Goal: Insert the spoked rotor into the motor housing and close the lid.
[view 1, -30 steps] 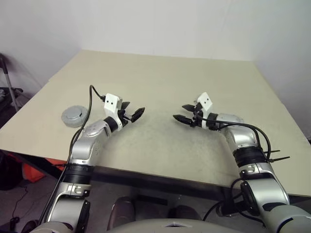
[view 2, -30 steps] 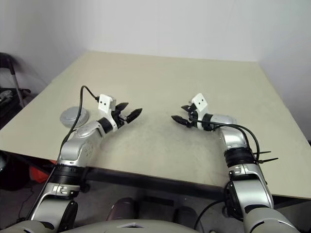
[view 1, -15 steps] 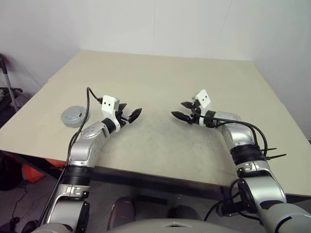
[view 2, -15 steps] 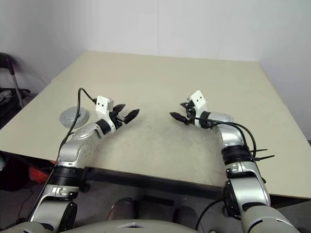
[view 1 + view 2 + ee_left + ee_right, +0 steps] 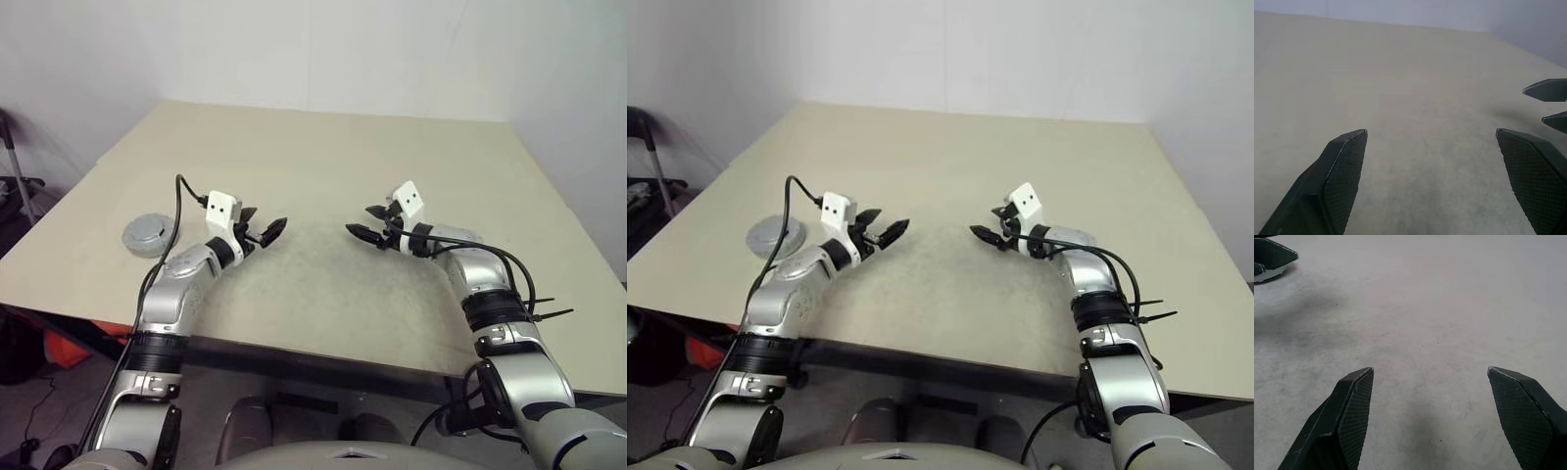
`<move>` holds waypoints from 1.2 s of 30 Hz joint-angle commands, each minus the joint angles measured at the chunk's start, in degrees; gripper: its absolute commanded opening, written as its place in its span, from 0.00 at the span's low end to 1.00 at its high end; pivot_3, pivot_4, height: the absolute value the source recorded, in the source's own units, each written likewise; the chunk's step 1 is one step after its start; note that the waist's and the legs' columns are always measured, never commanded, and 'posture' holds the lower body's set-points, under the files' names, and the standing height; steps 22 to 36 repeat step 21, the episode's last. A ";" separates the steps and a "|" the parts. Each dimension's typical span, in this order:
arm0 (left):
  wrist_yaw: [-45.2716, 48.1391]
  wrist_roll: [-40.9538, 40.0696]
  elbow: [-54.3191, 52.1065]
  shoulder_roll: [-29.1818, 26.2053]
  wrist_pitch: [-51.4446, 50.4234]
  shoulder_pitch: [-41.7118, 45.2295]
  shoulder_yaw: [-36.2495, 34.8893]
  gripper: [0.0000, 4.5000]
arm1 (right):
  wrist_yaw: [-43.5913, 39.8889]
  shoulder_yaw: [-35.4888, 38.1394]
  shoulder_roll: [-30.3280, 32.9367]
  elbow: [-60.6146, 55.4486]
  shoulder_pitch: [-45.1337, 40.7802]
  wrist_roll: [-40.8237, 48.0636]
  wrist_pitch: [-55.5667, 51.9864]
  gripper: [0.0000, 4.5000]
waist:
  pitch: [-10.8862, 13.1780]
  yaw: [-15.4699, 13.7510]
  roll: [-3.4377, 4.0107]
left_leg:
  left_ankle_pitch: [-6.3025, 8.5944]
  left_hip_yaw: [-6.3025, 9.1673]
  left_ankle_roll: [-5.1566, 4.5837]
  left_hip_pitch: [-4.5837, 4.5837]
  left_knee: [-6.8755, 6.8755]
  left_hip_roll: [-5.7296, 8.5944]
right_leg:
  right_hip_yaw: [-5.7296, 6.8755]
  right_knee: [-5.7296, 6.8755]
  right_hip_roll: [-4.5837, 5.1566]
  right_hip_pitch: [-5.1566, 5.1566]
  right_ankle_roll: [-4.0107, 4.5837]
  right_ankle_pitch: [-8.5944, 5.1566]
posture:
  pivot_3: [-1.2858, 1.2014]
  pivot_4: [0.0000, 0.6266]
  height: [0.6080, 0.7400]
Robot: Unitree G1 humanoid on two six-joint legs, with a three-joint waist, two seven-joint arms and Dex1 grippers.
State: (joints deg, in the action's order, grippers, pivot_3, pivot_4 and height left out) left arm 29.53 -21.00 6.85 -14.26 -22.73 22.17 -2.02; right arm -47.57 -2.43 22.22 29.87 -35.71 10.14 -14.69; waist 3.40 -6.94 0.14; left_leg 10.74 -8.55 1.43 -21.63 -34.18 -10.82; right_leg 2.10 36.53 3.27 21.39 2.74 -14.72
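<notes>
The lid [image 5: 149,235], a round grey disc with a small central hub, lies near the table's left edge. I cannot tell what is under it. The spoked rotor and the motor housing are out of view. My left gripper [image 5: 266,219] hovers open and empty over the table's front middle, to the right of the lid and apart from it. Facing it across a gap, my right gripper [image 5: 360,220] is also open and empty. The left wrist view looks between the left gripper [image 5: 1432,132] fingers at bare tabletop, with the right gripper's fingertips [image 5: 1547,90] at the edge. The right gripper [image 5: 1430,369] also has bare table between its fingers.
The beige table [image 5: 323,157] stretches far back to a white wall. Its front edge [image 5: 323,351] runs close under both forearms. A black cable [image 5: 179,211] loops up from the left wrist. Dark gear stands off the table's left side [image 5: 15,196].
</notes>
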 commanded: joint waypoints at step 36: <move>-0.92 -0.18 -2.46 -0.68 -0.18 -0.33 -1.49 0.99 | 0.60 0.40 -1.14 -0.84 -2.27 0.02 0.68 0.85 | 0.02 0.05 0.02 | 0.02 0.00 -0.03 -0.01 0.05 0.00 | -0.07 -0.04 0.00 0.06 0.00 0.00 | 0.52 0.00 1.00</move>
